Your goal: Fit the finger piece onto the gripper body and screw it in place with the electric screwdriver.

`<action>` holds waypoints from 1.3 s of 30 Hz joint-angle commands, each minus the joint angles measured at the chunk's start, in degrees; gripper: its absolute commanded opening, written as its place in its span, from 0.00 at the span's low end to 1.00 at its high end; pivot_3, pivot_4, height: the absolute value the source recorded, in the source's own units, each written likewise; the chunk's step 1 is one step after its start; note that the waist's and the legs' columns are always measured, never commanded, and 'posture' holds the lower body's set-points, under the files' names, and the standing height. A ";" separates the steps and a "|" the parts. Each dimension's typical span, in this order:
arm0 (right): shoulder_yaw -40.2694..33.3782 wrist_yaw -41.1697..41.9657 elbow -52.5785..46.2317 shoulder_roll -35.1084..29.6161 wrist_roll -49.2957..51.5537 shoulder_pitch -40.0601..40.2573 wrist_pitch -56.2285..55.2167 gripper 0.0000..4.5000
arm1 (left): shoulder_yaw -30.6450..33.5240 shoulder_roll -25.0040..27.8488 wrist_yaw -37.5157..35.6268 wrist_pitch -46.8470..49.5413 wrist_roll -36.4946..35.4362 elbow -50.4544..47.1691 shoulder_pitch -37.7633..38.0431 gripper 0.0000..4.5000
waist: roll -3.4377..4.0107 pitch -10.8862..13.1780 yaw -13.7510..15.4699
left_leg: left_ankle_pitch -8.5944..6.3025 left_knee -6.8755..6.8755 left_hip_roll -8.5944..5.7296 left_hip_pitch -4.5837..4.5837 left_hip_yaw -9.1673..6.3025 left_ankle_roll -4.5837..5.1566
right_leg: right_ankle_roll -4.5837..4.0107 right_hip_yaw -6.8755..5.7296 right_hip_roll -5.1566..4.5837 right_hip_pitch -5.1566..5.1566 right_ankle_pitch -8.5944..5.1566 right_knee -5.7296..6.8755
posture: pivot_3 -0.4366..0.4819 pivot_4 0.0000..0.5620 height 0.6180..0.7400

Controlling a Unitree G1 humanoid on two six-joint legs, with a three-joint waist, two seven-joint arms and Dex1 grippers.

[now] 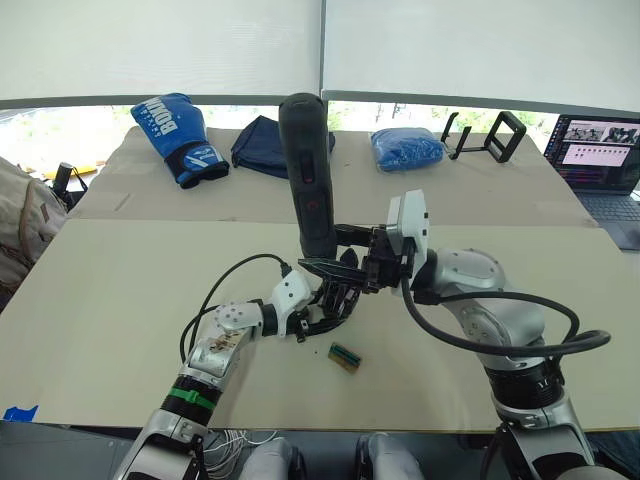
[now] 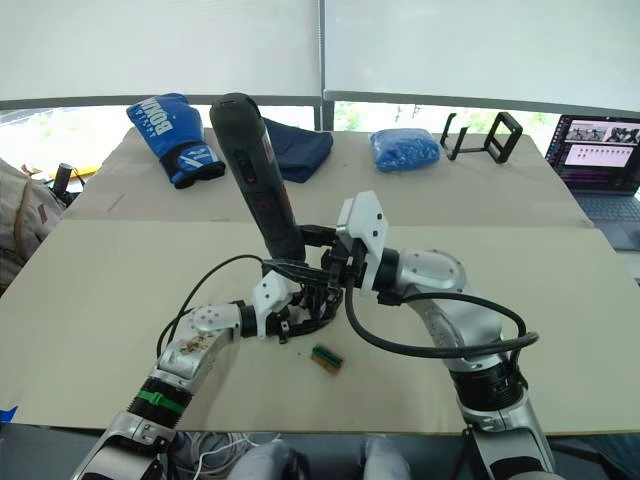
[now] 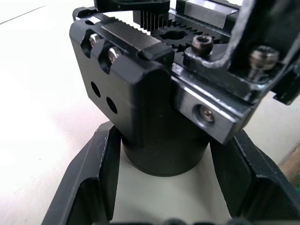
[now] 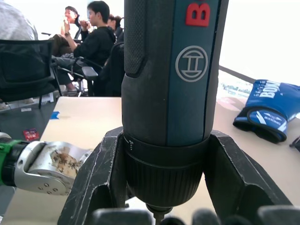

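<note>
You're in the screwing stage, by the look of it. Your left claw (image 1: 330, 305) grips the gripper body (image 3: 154, 103) by its barrel, low over the desk (image 1: 120, 290). Your right claw (image 1: 350, 255) clamps the screwdriver (image 1: 308, 175) near its chuck, upright, bit down into the body. Finger piece: can't tell if seated (hidden in the black cluster). Right forearm reaches in across the desk, left angled up to meet it.

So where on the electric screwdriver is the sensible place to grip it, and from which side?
Low on the barrel, at the dark collar above the bit, as the right gripper does now: its fingers close on either side of the electric screwdriver, coming in from the robot's right. The tool stands nearly upright over the gripper body, which the left gripper holds, so a low sideways grip probably steadies the tip best.
</note>
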 commanded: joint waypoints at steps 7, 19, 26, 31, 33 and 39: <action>-0.72 0.09 -1.25 1.32 0.05 -0.62 -2.65 0.43 | -3.24 0.35 -1.65 2.48 1.02 1.41 1.90 0.51 | 0.00 0.00 -0.01 | 0.00 0.00 0.00 0.00 0.00 0.00 | 0.00 0.00 0.00 0.00 0.00 0.00 | 0.48 0.27 1.00; -0.57 -0.02 -1.39 1.53 -0.11 -1.18 -1.67 0.43 | -3.23 0.37 -1.60 2.63 0.97 1.30 2.01 0.51 | 0.00 0.00 -0.04 | 0.00 0.00 0.00 0.00 0.00 0.00 | 0.00 0.00 0.00 0.00 0.00 0.00 | 0.48 0.27 1.00; -0.49 0.18 -1.76 0.86 -0.17 -1.40 -0.99 0.43 | -3.19 0.37 -1.46 2.76 0.95 1.11 2.16 0.51 | 0.00 0.00 -0.05 | 0.00 0.00 0.00 0.01 0.00 0.00 | 0.00 0.00 0.00 0.00 0.00 0.00 | 0.48 0.27 1.00; -0.57 0.04 -2.08 0.85 0.16 -1.18 -0.42 0.43 | -3.23 0.32 -1.48 2.69 0.93 1.13 2.24 0.51 | 0.00 0.00 -0.05 | 0.00 0.00 0.00 0.01 0.00 0.00 | 0.00 0.00 0.00 0.00 0.00 0.00 | 0.48 0.27 1.00; -0.69 -0.20 -2.14 1.05 0.38 -1.04 -0.20 0.43 | -3.23 0.28 -1.48 2.66 0.92 1.17 2.24 0.51 | 0.00 0.00 -0.05 | 0.00 0.00 0.00 0.01 0.00 0.00 | 0.00 0.00 0.00 0.00 0.00 0.00 | 0.48 0.27 1.00; -0.56 -0.35 -2.45 1.31 0.90 -0.85 0.14 0.43 | -3.25 0.30 -1.50 2.73 0.91 1.07 2.34 0.51 | 0.00 0.00 -0.05 | 0.00 0.00 0.00 0.01 0.00 0.00 | 0.00 0.00 0.00 0.00 0.00 0.00 | 0.48 0.27 1.00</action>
